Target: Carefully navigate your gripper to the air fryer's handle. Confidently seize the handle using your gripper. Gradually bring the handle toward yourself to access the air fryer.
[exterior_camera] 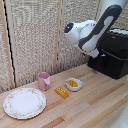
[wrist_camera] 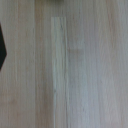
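Observation:
The air fryer (exterior_camera: 114,55) is a large black box with a pale top panel, standing at the back of the wooden table on the exterior view's right. My white arm reaches down in front of it. The gripper (exterior_camera: 93,52) hangs close to the fryer's face on the exterior view's left, above the table. Its fingers are too small and blurred to show whether they are open. The handle is hidden behind the gripper or lost in the black of the fryer. The wrist view shows only blurred wood table (wrist_camera: 65,70) and a dark shape (wrist_camera: 2,47) at one edge.
A pink cup (exterior_camera: 44,80), a patterned white plate (exterior_camera: 24,103), a small white bowl (exterior_camera: 74,84) with something yellow in it, and a yellow block (exterior_camera: 62,92) sit on the table on the exterior view's left. Woven screens (exterior_camera: 35,35) stand behind.

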You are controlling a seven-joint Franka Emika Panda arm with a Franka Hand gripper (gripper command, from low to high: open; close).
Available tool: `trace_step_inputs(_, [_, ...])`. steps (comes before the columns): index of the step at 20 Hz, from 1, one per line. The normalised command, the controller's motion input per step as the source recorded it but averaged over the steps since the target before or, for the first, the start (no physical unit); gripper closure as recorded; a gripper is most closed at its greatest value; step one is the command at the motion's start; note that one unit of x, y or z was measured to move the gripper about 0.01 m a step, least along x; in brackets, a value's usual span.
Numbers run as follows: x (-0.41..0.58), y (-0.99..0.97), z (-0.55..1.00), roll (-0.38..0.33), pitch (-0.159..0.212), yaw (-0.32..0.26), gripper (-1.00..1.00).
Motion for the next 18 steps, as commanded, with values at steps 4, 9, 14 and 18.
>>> trace_step_inputs(4, [0.021,-0.67,-0.06,0.02,-0.018,0.073,-1.0])
trace_step_inputs(9, [0.07,-0.64,0.0,0.001,-0.001,0.152,-1.0])
trace_step_inputs(14, [0.021,-0.67,-0.03,0.001,0.044,0.129,-1.0])
trace_step_inputs(18, [-0.045,-0.59,0.0,0.0,0.082,0.033,-1.0])
